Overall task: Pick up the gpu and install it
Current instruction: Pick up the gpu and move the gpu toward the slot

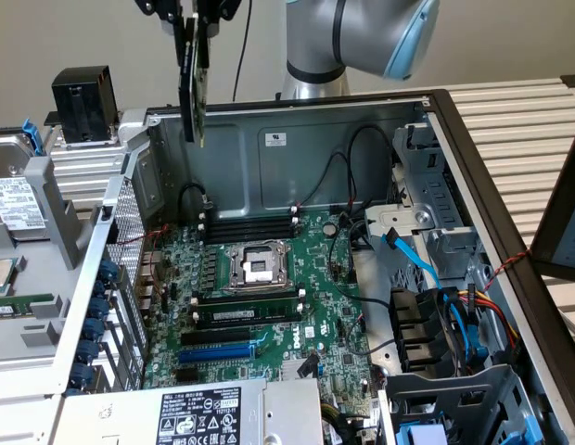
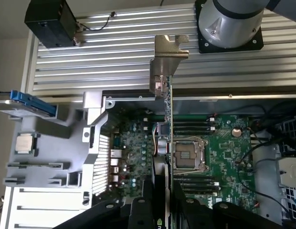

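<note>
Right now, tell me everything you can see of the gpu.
The gpu is a small green circuit card with a black fan shroud on one face and a silver metal bracket at one end. It hangs edge-on, roughly upright, clamped in the gripper, in the air above the open computer case, touching nothing else.

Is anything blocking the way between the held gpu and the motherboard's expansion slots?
Nothing visible does. The tool grips the gpu, holding it upright above the open case. The blue slot on the motherboard lies uncovered, with no cable across it.
</note>
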{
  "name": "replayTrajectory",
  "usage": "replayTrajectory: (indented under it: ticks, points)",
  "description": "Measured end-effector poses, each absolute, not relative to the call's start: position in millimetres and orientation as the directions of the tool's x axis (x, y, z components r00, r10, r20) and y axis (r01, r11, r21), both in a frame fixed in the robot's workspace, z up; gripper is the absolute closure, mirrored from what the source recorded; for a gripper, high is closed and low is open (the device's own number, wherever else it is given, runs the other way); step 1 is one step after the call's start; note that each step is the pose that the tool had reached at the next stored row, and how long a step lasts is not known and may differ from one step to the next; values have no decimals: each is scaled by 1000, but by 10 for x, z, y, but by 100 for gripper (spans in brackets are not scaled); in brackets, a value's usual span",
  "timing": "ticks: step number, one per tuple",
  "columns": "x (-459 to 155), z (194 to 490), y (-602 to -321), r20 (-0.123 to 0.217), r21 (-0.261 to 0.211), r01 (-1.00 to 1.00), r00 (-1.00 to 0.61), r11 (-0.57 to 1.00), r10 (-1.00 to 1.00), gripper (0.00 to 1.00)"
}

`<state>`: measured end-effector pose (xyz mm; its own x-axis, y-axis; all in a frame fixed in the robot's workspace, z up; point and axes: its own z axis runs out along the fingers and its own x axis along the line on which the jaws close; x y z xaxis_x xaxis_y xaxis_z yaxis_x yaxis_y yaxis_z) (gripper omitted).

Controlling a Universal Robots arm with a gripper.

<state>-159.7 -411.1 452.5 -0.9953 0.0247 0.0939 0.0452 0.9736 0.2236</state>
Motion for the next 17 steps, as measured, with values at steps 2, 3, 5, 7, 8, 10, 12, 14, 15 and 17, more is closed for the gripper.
replayTrajectory:
  ticks: [2, 3, 5, 7, 8, 10, 12, 14, 15, 17]
  points:
    - [-1538, 4526, -4111, 93, 224, 43, -995, 974, 23, 73]
    - [-1510, 4525, -4111, 93, 224, 42, -995, 974, 22, 73]
    - [-1449, 4525, -4111, 93, 224, 40, -996, 974, 19, 73]
    - [-1384, 4526, -4111, 93, 224, 37, -996, 974, 16, 73]
    - [-1351, 4525, -4111, 93, 224, 35, -996, 974, 15, 73]
    - [-1289, 4526, -4111, 93, 224, 32, -996, 974, 12, 73]
    - [-1226, 4525, -4111, 93, 224, 30, -996, 974, 9, 73]
    - [-1164, 4526, -4111, 93, 224, 27, -996, 974, 6, 73]
    - [-1133, 4525, -4111, 93, 224, 26, -996, 974, 5, 73]
    - [-1079, 4526, -4113, 93, 224, 23, -996, 974, 2, 73]
